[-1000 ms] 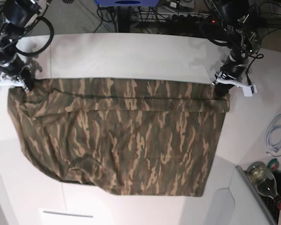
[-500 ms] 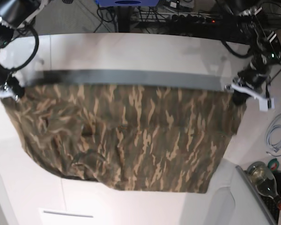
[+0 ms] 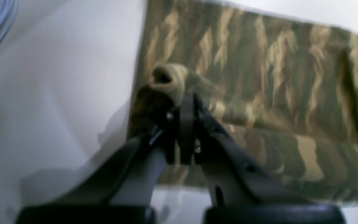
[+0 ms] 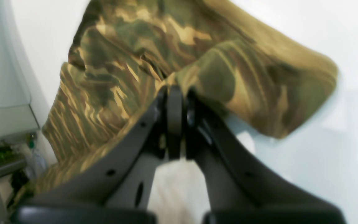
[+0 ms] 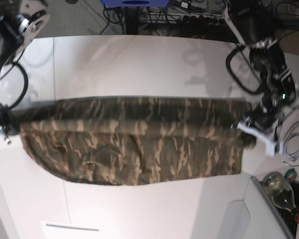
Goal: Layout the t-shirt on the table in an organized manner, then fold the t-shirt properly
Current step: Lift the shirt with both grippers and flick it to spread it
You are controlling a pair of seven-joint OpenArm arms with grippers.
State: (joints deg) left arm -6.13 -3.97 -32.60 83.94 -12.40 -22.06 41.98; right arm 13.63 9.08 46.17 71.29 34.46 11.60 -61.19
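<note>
The camouflage t-shirt (image 5: 134, 144) hangs stretched in a long band between my two grippers above the white table (image 5: 139, 64), its lower part still lying on the tabletop. On the right of the base view, my left gripper (image 5: 249, 133) is shut on the shirt's corner. The left wrist view shows its jaws (image 3: 183, 102) pinched on a bunched tan-green fold of the t-shirt (image 3: 259, 77). My right gripper (image 5: 5, 130) holds the opposite corner at the left edge. Its jaws (image 4: 174, 93) are closed on the t-shirt (image 4: 110, 74) in the right wrist view.
A coiled pale cable (image 5: 294, 144) lies beside the left gripper. A glass bottle (image 5: 281, 191) lies at the lower right next to a grey-white panel (image 5: 239, 214). Cables and equipment crowd the floor beyond the table's far edge.
Both grippers lifted the shirt's far edge and carried it toward the table's near side. The shirt now shows as a shorter band, and more bare table is visible behind it.
</note>
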